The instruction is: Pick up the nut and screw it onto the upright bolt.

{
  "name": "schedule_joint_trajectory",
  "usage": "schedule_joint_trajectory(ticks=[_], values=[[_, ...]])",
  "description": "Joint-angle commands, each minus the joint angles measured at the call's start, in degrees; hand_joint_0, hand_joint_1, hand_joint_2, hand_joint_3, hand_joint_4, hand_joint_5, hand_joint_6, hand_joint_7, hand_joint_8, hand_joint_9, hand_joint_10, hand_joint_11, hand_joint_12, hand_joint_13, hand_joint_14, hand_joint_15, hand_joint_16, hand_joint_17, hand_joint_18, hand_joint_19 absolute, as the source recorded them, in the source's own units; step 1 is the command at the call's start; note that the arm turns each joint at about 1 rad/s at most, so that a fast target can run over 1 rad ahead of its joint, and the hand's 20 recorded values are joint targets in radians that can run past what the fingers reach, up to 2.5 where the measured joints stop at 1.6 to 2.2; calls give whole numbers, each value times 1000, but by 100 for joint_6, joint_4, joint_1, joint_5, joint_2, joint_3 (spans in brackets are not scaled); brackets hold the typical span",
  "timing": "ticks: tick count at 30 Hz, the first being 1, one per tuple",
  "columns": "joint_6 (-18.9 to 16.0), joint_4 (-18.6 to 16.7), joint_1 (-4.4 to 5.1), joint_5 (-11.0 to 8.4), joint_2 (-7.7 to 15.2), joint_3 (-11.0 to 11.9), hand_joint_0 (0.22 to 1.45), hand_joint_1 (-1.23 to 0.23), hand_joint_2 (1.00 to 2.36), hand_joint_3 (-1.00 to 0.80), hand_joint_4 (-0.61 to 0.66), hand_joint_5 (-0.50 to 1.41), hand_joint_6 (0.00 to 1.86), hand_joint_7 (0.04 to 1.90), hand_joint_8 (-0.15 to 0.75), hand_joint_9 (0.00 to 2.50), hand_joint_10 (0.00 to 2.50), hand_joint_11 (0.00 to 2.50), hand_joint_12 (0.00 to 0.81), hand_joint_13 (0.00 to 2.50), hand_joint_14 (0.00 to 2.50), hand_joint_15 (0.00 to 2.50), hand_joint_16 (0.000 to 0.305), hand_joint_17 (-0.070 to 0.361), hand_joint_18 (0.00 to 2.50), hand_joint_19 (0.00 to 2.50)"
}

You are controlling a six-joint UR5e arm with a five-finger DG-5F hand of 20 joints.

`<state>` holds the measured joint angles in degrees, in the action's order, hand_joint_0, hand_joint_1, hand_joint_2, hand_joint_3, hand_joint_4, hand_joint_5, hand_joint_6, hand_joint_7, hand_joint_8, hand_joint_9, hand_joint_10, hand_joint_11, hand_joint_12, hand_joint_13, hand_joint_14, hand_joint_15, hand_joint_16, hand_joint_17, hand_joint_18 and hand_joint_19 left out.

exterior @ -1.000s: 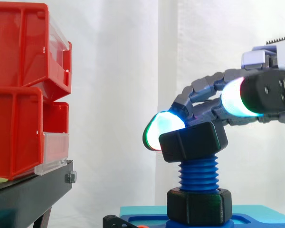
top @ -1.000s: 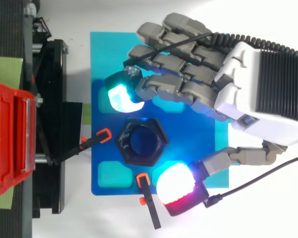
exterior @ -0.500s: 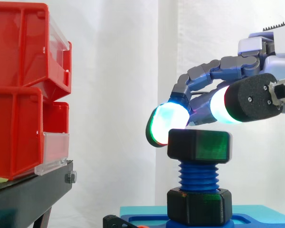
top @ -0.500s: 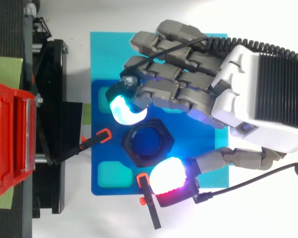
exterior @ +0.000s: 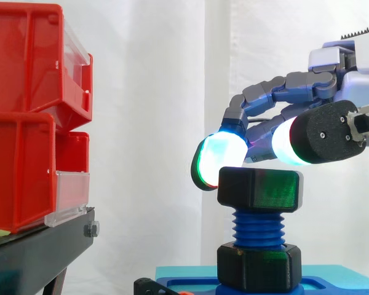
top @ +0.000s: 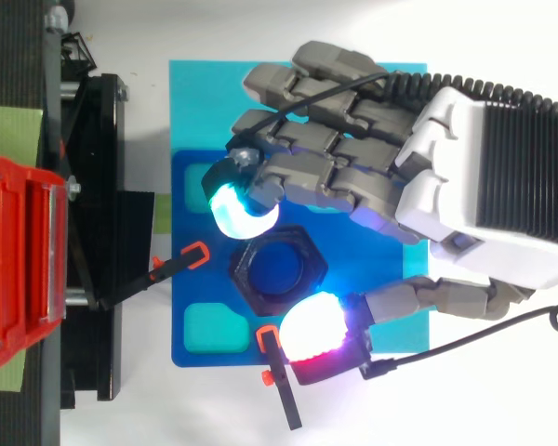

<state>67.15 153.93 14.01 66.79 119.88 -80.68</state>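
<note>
Nut (exterior: 258, 189) is sitting level atop upright bolt (exterior: 258, 228), its axis standing vertical, bore facing up; in side view bolt's tip is hiding inside it, foot disappearing into black collar (exterior: 258, 267); hand (top: 484, 186) is hanging over nut; can't tell whether it's gripping.

From above, the hand (top: 465, 186) hangs over the black nut (top: 243, 270), which sits on the blue bolt (top: 285, 269).
</note>
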Motion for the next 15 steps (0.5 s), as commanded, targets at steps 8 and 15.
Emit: schedule_joint_trajectory(ticks=[8, 15], values=[[0, 23, -39, 0, 0, 0, 518, -533, 1000, -500, 296, -75, 509, 1195, 309, 603, 3, 115, 377, 318, 0, 0, 47, 106, 198, 74], [0, 120, -65, 27, 0, 0, 514, -510, 1000, -500, 292, -27, 502, 1285, 307, 763, 4, 158, 365, 428, 0, 0, 44, 100, 288, 67]])
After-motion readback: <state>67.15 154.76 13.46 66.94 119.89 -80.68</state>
